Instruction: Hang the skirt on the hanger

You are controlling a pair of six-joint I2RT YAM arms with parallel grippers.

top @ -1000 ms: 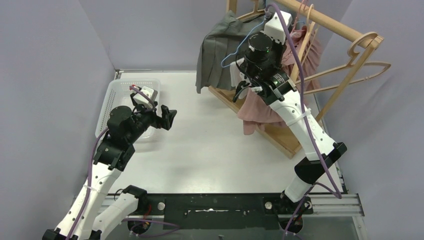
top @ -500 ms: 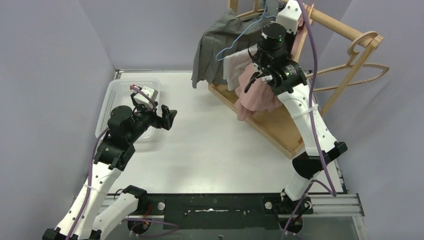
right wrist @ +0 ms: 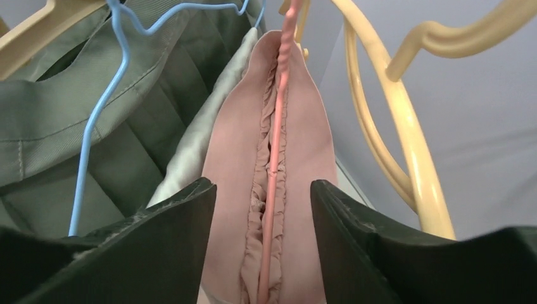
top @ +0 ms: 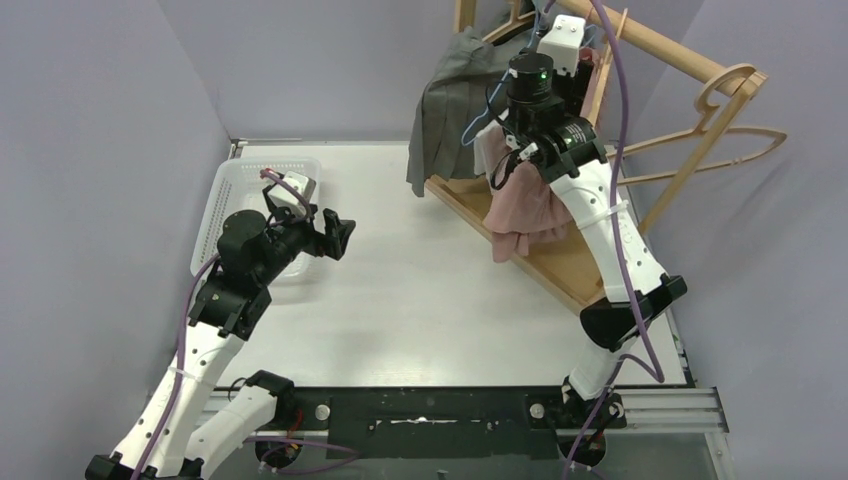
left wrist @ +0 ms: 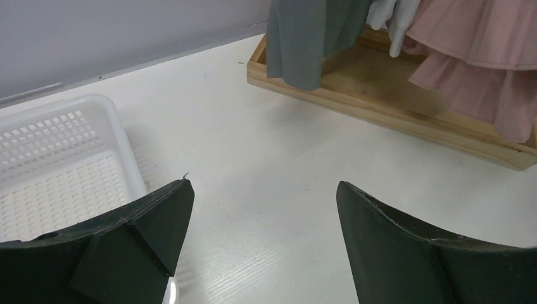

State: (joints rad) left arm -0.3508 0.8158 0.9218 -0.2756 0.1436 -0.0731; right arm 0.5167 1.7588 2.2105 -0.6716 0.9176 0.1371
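Soft, light pink skirt (top: 528, 205) on pink hanger (right wrist: 273, 183), far right corner; best gripped at gathered waistband; right end effector (right wrist: 263, 247) wide astride it, left end effector (left wrist: 263, 237) wide, empty.

Around the right gripper (right wrist: 263, 209), parted jaws straddle the pink ruffled skirt (right wrist: 272, 158) on its thin pink hanger (right wrist: 277, 126). A blue wire hanger (right wrist: 101, 107) and grey-green pleated garment (right wrist: 57, 120) crowd its left; cream wooden hangers (right wrist: 392, 133) block its right. Ahead of the open left gripper (left wrist: 263, 228), bare white tabletop (left wrist: 253, 152) lies clear up to the wooden rack base (left wrist: 380, 114); a white perforated plastic basket (left wrist: 57, 158) stands to its left.
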